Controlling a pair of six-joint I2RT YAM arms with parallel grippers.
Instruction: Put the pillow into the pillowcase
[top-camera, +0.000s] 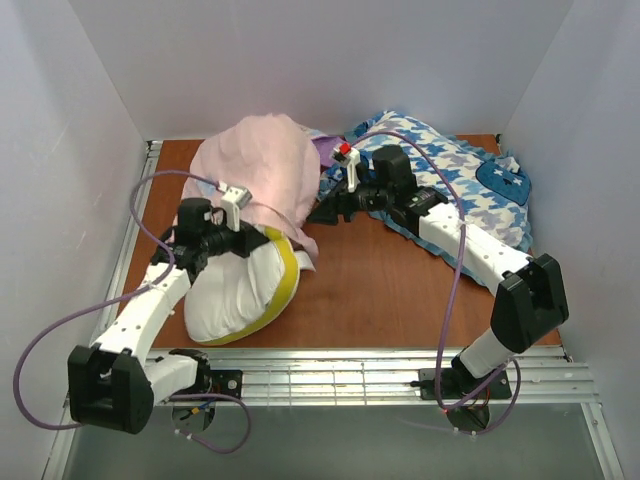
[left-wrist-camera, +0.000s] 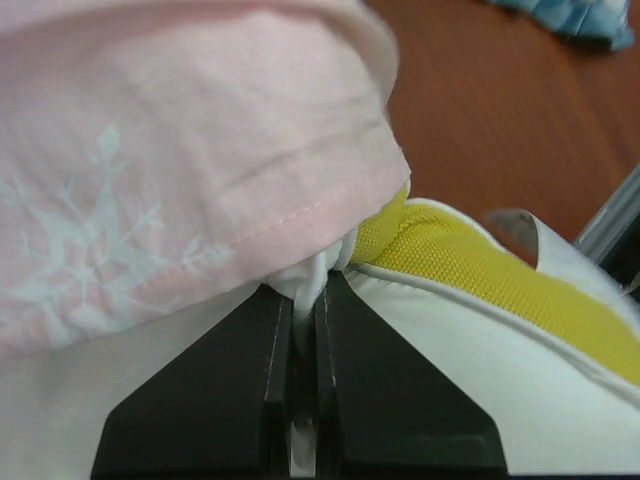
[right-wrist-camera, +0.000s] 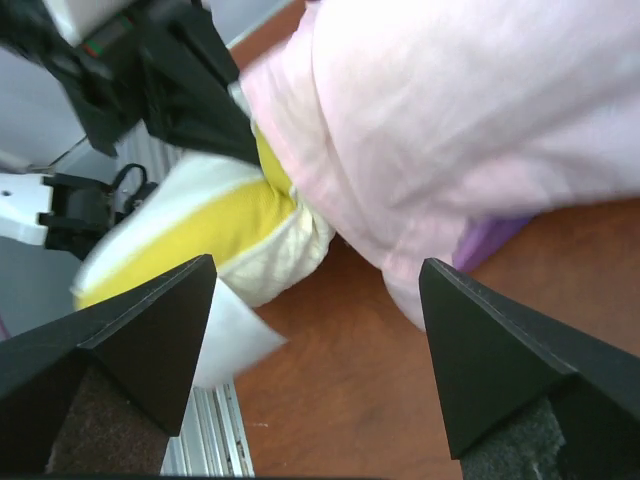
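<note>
**A:** Pink cloth covers the far half. That's the pillowcase (top-camera: 255, 165), bunched at the back left of the table (top-camera: 380, 290). The pillow (top-camera: 235, 295) pokes out of it toward the arms, white with its yellow edge showing.

**B:** Partly in, I'd judge. The left gripper (left-wrist-camera: 308, 292) is clamped tight on a pinch of white cloth right under the pink hem, just beside the yellow edge.

**A:** Is that the pillow's own cover?

**B:** It looks like it, though from the wrist view I can't rule out a bit of hem being caught too.

**A:** And the right gripper (right-wrist-camera: 318, 265)?

**B:** Its fingers are spread wide with nothing between them. It hangs over bare wood just right of the case's mouth, with the blue-and-white cushion (top-camera: 460, 180) behind it.

**A:** So what does this step want?

**B:** I'd say the open fingers should take the loose hem on the right side, and only the hem, not the pillow under it. Then draw it toward the near edge while the left grip steadies the pillow. Pull low and along the table, so the thin cloth slides over the yellow edge instead of bunching against it.
</note>
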